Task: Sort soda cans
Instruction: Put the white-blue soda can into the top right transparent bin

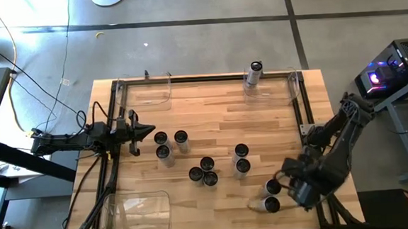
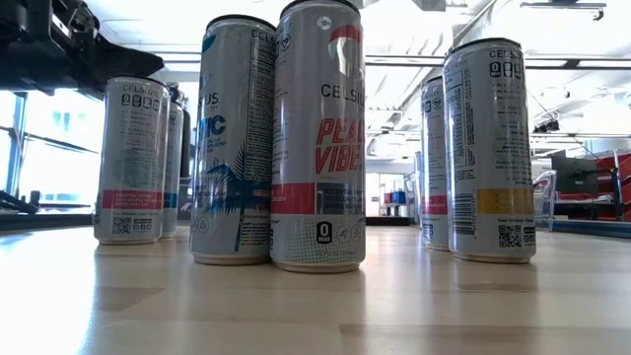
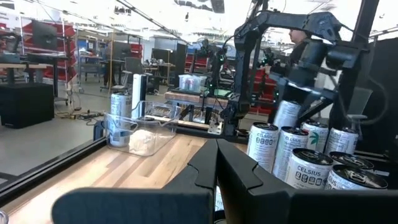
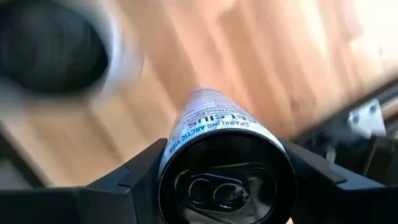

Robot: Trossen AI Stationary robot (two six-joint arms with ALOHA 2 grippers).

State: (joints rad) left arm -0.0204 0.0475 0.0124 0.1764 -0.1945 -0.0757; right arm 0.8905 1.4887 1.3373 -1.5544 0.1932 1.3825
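Observation:
Several soda cans [image 1: 207,163] stand upright on their bases in small groups on the wooden table [image 1: 211,114]; the low view shows them as tall silver cans [image 2: 317,138]. One more can [image 1: 253,74] stands in the clear bin at the far right. My right gripper [image 1: 279,199], near the table's near right corner, is shut on a soda can [image 4: 217,155], with another can [image 1: 272,187] close beside it. My left gripper [image 1: 148,130] waits shut over the table's left side, touching nothing. My right gripper pinches the can's upper end [image 4: 169,149], just below the rim, between its two fingers, one on each side of the can's wall. The fingers come from above, pointing steeply down. The can hangs below them, a little tilted, its dark top [image 4: 225,180] facing the wrist.
Clear plastic bins stand at the far left [image 1: 146,89], the far right [image 1: 277,85] and the near left [image 1: 139,211]. A black frame [image 1: 303,115] runs along the table's edges. Bare wood lies between the can groups and the far bins.

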